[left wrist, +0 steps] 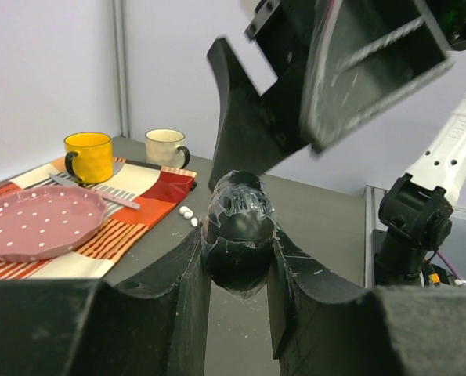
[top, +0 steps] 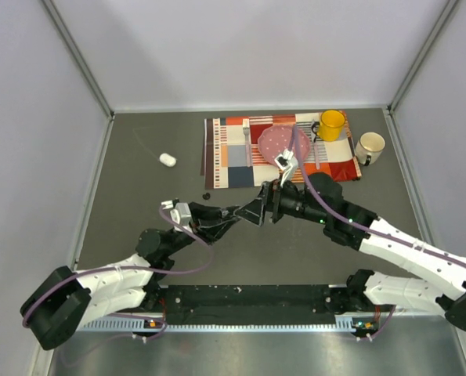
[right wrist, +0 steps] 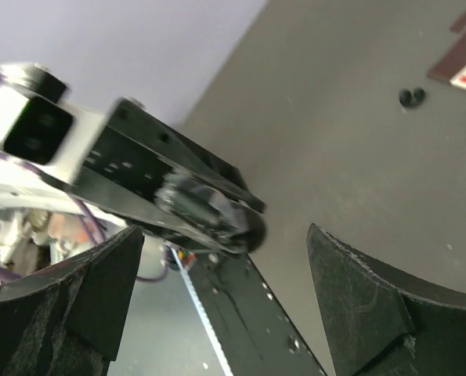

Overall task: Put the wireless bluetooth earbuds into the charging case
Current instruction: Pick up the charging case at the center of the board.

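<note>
The left gripper [top: 236, 217] clamps the black charging case [left wrist: 239, 231] above the table. The right gripper [right wrist: 223, 258], fingers spread wide and empty, faces it at close range. The black earbud [top: 207, 195] lies on the table beyond both, off the placemat's [top: 233, 168] near corner, likelier the free right gripper's pickup.

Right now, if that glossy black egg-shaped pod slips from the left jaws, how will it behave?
Likely slippery: the glossy black egg-shaped pod shows bright sheen and the left gripper pinches only its curved sides. With that rounded shape, it would probably roll on the grey table. It looks like rigid plastic.
</note>
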